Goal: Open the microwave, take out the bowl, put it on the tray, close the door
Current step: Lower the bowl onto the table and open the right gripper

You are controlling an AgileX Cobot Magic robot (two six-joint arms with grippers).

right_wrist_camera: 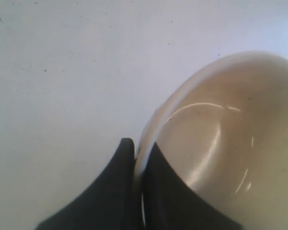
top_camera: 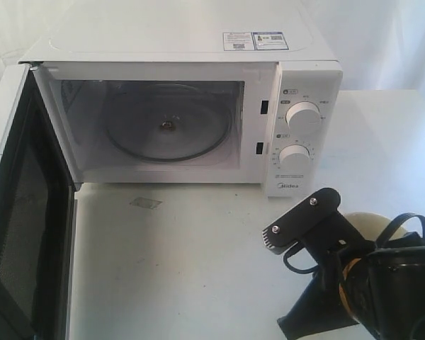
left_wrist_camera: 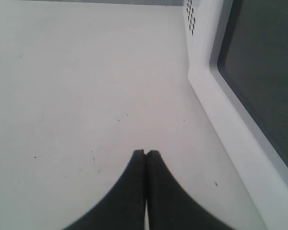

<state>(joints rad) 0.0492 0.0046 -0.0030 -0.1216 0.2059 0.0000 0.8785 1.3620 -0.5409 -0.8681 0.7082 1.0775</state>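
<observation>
Right tool (right_wrist_camera: pixel 140 147) is pinched narrow on the rim of the bowl (right_wrist_camera: pixel 221 129), one finger inside the glossy wall and one outside, so the bowl is held by one edge only. In the exterior view the bowl sits at about 5 o'clock from the knobs (top_camera: pixel 303 113) of the microwave (top_camera: pixel 198 49), outside the cavity and above the tabletop (top_camera: pixel 184 269); whether its base touches cannot be told. The cavity shows just the glass turntable (top_camera: pixel 166 127), and the door (top_camera: pixel 21 212) is swung wide at 9 o'clock of it. The left tool (left_wrist_camera: pixel 145 153) has its fingers pressed together on nothing, well above the tabletop beside the door's white frame. No tray shows in any view, so the step in hand looks like the carry to it. An edge grip lets a bowl pivot, so the pinch should be kept firm, the travel slow and level, and the bowl lowered until its base bears fully before the fingers part. The lift away should be straight, so the rim is not dragged. The left tool looks best placed for shutting the door.
</observation>
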